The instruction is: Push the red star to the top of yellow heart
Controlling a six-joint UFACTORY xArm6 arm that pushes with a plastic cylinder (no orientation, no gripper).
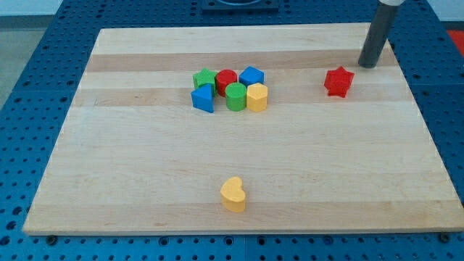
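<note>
The red star [338, 81] lies on the wooden board [130, 167] at the view's upper right. The yellow heart [233, 193] lies near the view's bottom, a little left of centre, far from the star. My tip [367, 64] rests on the board just up and to the right of the red star, with a small gap between them.
A tight cluster sits at the view's upper middle: a green star [204, 77], a red cylinder [226, 80], a blue block [251, 75], a blue triangular block [204, 98], a green cylinder [235, 96] and a yellow hexagonal block [257, 96].
</note>
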